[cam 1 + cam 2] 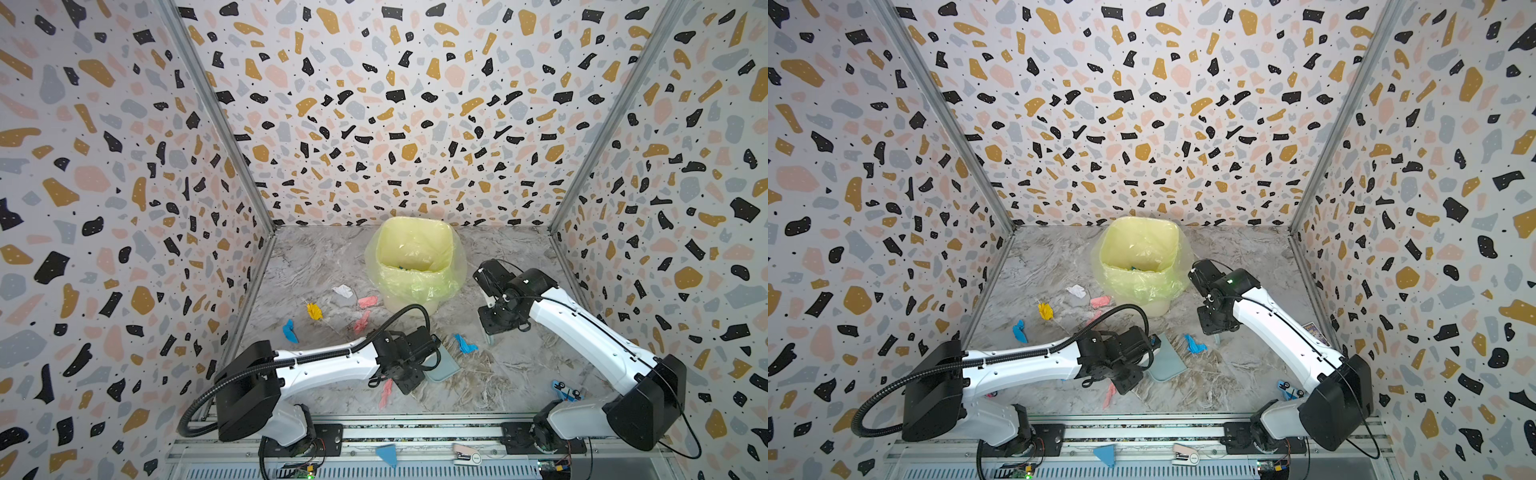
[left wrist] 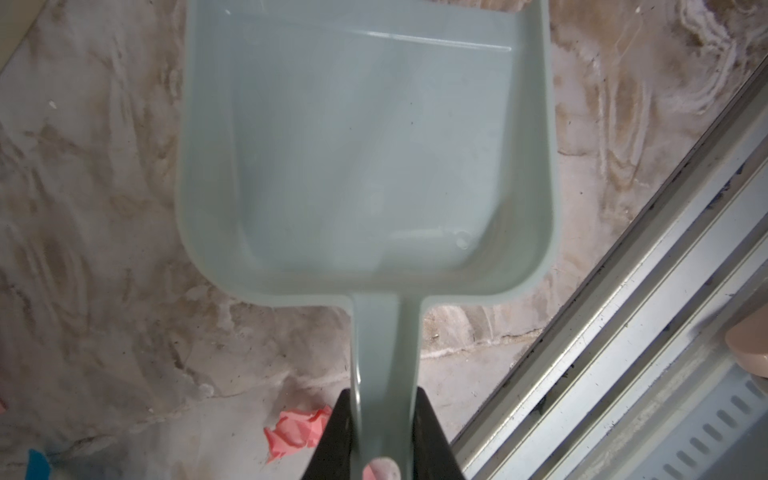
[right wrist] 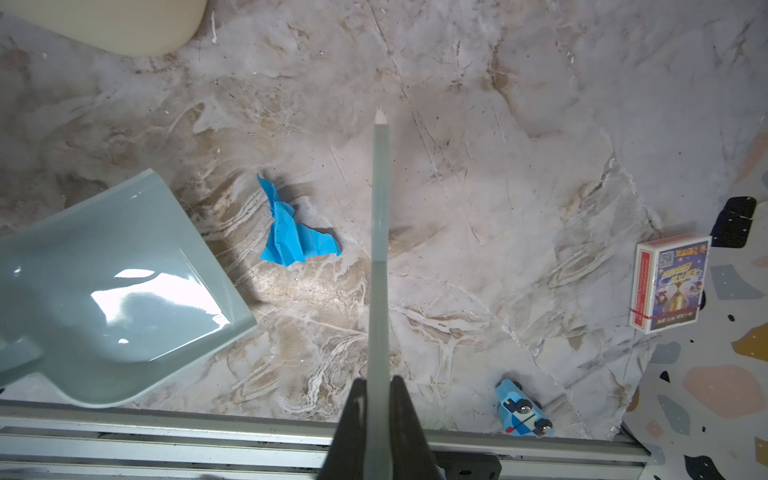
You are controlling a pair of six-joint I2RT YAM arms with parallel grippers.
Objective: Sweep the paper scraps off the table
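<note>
Paper scraps lie on the marble table: white, pink, yellow, blue and a pink strip near the front. My left gripper is shut on the handle of a pale green dustpan, whose pan is empty and rests low at mid-table. A blue scrap lies between the dustpan lip and a thin pale green brush. My right gripper is shut on that brush, tip down by the table.
A bin with a yellow liner stands at the back centre. A blue toy car and a printed card box sit near the right wall. The metal rail runs along the front edge.
</note>
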